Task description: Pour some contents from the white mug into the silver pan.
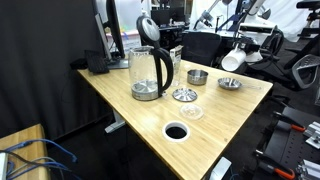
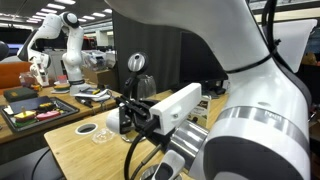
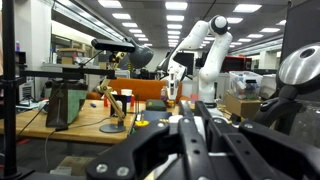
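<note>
In an exterior view my gripper (image 1: pixel 241 51) is shut on the white mug (image 1: pixel 232 60). It holds the mug tilted in the air, just above the silver pan (image 1: pixel 231 83). The pan sits near the table's far right edge. In the wrist view the fingers (image 3: pixel 193 105) lie close together and point level, with a sliver of white between them low down. The pan is out of the wrist view. In the exterior view filled by my arm, the pan is hidden.
On the wooden table (image 1: pixel 140 115) stand a glass kettle (image 1: pixel 148 72), a ridged metal disc (image 1: pixel 184 95), a darker metal tin (image 1: pixel 197 76) and a clear round lid (image 1: pixel 192 112). A cable hole (image 1: pixel 176 131) is near the front edge. Other robots stand behind.
</note>
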You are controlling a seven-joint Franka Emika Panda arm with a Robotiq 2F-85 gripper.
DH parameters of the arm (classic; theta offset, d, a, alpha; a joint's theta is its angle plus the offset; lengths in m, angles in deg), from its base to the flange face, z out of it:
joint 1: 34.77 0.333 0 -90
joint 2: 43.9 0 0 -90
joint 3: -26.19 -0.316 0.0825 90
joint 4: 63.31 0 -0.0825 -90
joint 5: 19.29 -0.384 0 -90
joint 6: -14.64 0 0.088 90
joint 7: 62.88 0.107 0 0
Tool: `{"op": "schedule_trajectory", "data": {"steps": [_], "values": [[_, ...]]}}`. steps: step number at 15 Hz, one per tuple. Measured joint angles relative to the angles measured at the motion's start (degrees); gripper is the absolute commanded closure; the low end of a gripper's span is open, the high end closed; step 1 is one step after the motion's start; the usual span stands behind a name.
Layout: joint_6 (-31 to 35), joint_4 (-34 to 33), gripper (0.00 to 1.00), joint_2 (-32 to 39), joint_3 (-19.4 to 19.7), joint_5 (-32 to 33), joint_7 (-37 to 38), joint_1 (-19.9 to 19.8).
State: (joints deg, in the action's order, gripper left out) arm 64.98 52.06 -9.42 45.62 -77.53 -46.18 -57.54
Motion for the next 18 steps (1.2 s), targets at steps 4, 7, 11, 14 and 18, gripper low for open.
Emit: {"op": "schedule_trajectory", "data": {"steps": [4,7,11,14,18], "values": [[-1.0,-1.1,0.98,2.4,0.5,0.0,-0.5,0.0],[-1.9,-2.1,0.98,3.5,0.8,-0.1,-0.5,0.0],[-5.8,-3.5,0.98,4.6,0.9,-0.2,-0.6,-0.1],[-6.9,-4.4,0.98,5.5,1.0,-0.3,-0.7,-0.2],[-8.0,-5.1,0.98,6.2,1.1,-0.3,-0.9,-0.2]]}}
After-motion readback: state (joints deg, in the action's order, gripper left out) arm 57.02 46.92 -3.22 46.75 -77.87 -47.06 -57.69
